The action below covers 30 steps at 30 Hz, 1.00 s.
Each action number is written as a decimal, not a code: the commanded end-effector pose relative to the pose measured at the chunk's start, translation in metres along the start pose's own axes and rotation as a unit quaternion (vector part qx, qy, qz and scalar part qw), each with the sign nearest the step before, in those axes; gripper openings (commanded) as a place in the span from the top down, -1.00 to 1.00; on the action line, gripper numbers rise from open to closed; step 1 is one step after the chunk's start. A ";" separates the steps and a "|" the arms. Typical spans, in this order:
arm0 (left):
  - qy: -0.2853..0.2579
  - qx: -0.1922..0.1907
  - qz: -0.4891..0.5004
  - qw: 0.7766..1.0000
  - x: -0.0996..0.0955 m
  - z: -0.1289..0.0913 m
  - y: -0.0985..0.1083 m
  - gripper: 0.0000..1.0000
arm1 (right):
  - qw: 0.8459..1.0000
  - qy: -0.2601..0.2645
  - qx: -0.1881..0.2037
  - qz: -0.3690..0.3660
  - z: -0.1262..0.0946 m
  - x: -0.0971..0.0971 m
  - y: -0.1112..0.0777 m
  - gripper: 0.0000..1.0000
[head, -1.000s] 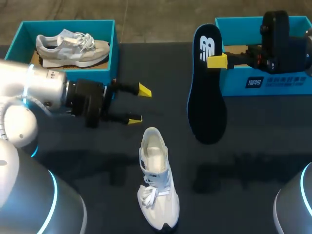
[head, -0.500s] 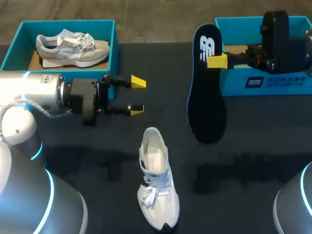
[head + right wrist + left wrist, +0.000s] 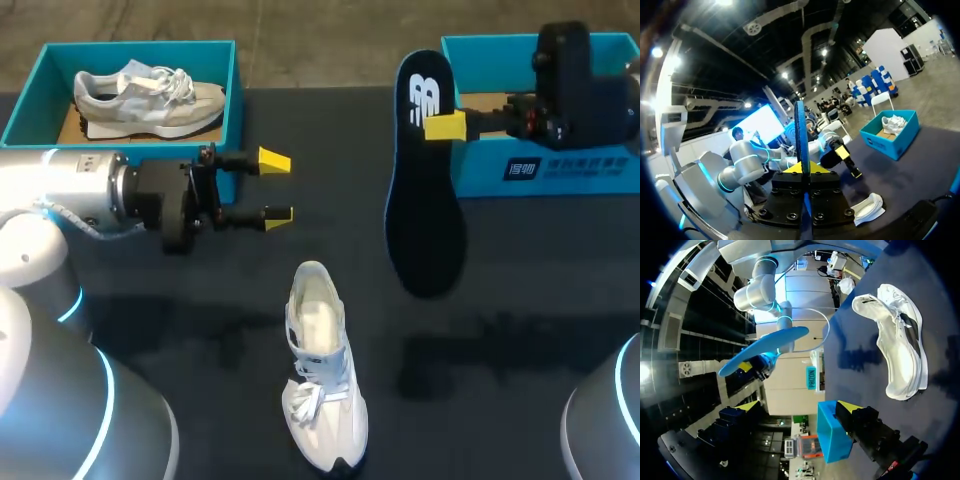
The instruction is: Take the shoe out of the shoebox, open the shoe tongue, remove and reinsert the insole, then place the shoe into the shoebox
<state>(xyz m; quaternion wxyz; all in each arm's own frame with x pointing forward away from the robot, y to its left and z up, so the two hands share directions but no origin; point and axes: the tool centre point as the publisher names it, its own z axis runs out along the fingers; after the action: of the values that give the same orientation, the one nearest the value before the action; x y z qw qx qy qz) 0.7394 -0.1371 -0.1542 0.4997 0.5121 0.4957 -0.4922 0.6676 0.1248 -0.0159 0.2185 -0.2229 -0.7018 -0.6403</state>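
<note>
White logo on the dark insole (image 3: 424,190), white print on right shoebox (image 3: 580,172) wall, both legible

Two shoes are in sight: a white shoe (image 3: 322,375) at the lower middle of the frame and a grey shoe (image 3: 150,100) at the upper left. There are two teal shoeboxes, the left shoebox (image 3: 140,46) at the upper left and the right shoebox (image 3: 545,168) at the upper right. One insole (image 3: 425,200), dark blue, shows right of centre. Two arms come in, one from each side, so there are two grippers: the left gripper (image 3: 275,187) and the right gripper (image 3: 440,125). Three yellow fingertips show from above (two on the left, one on the right; the fourth is hidden). One dark desk (image 3: 520,300) carries the shoes and shoeboxes.
</note>
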 end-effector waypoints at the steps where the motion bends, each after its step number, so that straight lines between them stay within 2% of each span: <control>1: 0.000 0.000 0.001 1.000 0.000 0.001 0.000 -1.00 | 0.997 0.018 0.062 0.031 0.015 -0.028 0.035 1.00; 3: 0.000 0.000 0.001 1.000 0.000 0.001 0.000 -1.00 | 0.996 0.019 0.076 0.047 0.019 -0.037 0.041 1.00; 9: 0.000 0.000 0.001 1.000 0.000 0.001 0.000 -1.00 | 0.988 0.023 0.095 0.121 0.028 -0.063 0.041 1.00; 13: 0.000 0.000 0.001 1.000 0.000 0.001 0.000 -1.00 | 0.976 0.018 0.095 0.194 0.036 -0.080 0.033 1.00; 27: 0.000 0.000 0.001 1.000 0.000 0.001 0.000 -1.00 | 0.976 0.018 0.095 0.194 0.036 -0.080 0.033 1.00; 30: 0.000 0.000 0.001 1.000 0.000 0.001 0.000 -1.00 | 0.966 0.005 0.090 0.243 0.044 -0.089 0.035 1.00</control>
<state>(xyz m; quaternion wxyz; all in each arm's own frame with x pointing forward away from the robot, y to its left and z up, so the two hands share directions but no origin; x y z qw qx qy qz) 0.7401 -0.1371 -0.1537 0.4986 0.5131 0.4956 -0.4925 0.7532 0.1603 -0.0414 0.3850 -0.3421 -0.6878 -0.5116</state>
